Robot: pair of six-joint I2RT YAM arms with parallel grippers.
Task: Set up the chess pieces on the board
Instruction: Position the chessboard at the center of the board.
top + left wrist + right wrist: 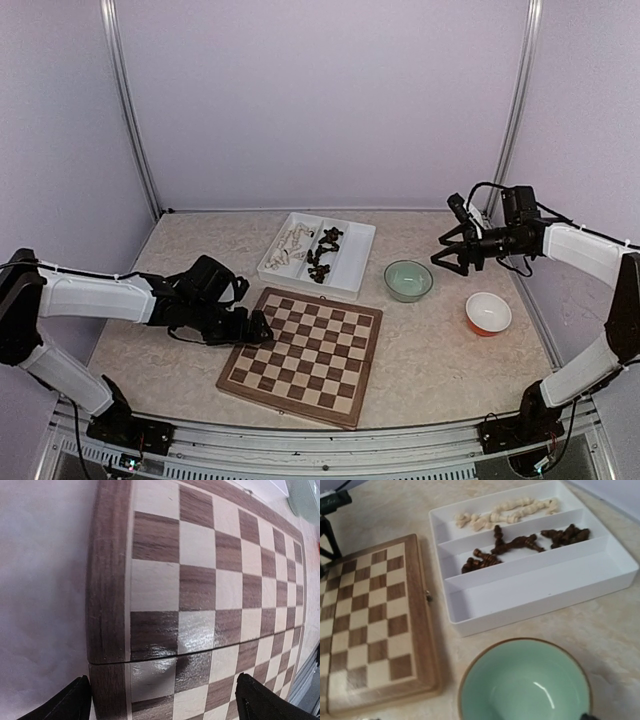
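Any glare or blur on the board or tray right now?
Left wrist: glare on the board by its seam, squares curved by the lens. Right wrist: even light, slightly soft; tray and chess pieces readable, small highlight in the green bowl. Top: even light, pieces tiny.

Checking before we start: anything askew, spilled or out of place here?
The board sits skewed to the table edge. The chess pieces lie toppled in the tray, cream and dark in separate compartments; nothing spilled.
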